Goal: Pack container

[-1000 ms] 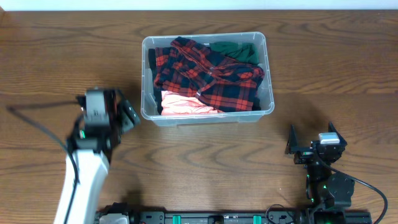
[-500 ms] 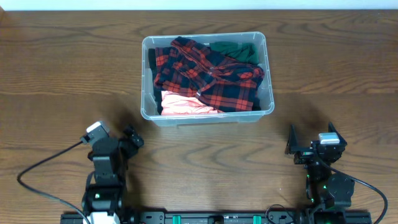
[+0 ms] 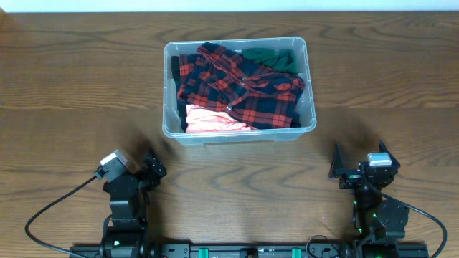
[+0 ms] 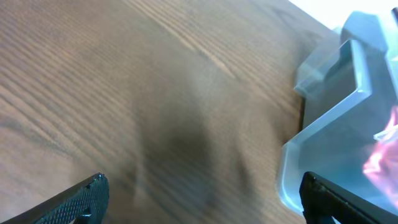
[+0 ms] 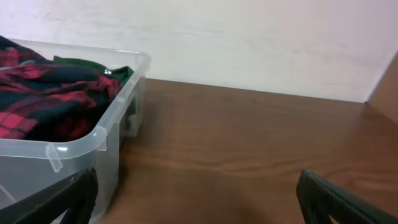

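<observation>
We see the container (image 3: pixel 240 134) standing on the wooden table (image 3: pixel 72 86), toward the far side and about midway between the two arms. It is a clear rectangular tub, upright, with no lid on it. A red and black plaid shirt (image 3: pixel 240 89) lies crumpled across most of its inside. A dark green garment (image 3: pixel 272 59) shows in the far right corner, partly under the shirt. A pink garment (image 3: pixel 211 120) lies folded at the near left, against the front wall.

Both arms sit low at the near edge of the table, well apart from the tub. The left gripper (image 3: pixel 153 166) is near the front left corner of the container, its jaws spread wide with only bare wood between them. In the left wrist view the fingertips show at the two bottom corners of the frame and the tub's corner rises at the right. That view is blurred; the pink patch seen through the plastic is probably the pink garment.

The right gripper (image 3: pixel 360 156) is off the tub's near right corner, its jaws likewise spread wide and holding nothing. Its wrist view looks along the table past the container's right wall to a white wall (image 5: pixel 249 43) behind. A black cable (image 3: pixel 57 208) loops over the table beside the left arm.
</observation>
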Robot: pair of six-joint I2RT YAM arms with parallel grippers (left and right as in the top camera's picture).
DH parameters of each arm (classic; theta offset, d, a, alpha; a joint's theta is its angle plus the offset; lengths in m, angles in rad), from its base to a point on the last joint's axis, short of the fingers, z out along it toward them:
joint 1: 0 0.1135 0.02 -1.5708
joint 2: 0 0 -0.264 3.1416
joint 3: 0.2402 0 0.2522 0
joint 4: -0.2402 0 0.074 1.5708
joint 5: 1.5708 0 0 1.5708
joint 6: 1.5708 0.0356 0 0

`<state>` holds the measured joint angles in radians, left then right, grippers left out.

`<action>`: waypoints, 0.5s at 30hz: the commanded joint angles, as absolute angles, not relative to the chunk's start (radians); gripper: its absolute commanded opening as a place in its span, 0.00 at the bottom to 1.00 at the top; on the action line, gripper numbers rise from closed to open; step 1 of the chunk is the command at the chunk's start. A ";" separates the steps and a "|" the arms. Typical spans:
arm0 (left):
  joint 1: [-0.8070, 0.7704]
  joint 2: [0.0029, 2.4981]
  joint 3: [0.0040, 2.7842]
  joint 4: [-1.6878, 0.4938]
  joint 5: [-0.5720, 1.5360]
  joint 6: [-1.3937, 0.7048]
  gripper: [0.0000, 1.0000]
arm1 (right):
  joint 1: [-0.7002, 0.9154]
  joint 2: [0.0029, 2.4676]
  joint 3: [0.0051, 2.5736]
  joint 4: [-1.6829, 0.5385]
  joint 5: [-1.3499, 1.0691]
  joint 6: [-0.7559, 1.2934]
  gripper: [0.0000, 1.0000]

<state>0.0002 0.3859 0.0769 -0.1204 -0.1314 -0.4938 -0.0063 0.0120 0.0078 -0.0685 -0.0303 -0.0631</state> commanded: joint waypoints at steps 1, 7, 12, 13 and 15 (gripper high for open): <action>0.006 0.345 0.061 -0.114 -0.140 -0.490 0.98 | -0.008 0.005 0.006 -0.072 -0.038 -0.076 0.99; 0.006 0.274 0.021 -0.092 -0.140 -0.482 0.98 | -0.008 0.005 0.005 -0.072 -0.038 -0.076 0.99; 0.006 0.237 0.016 -0.083 -0.140 -0.481 0.98 | -0.008 0.005 0.006 -0.072 -0.038 -0.076 0.99; 0.006 0.228 0.015 -0.080 -0.140 -0.473 0.98 | -0.008 0.005 0.006 -0.072 -0.038 -0.076 0.99; 0.006 0.200 0.009 -0.067 -0.139 -0.436 0.98 | -0.008 0.005 0.005 -0.072 -0.038 -0.076 0.99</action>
<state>0.0002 0.2356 0.0452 -0.0639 -0.1314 -0.4870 -0.0063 0.0120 0.0078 -0.0685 -0.0307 -0.0631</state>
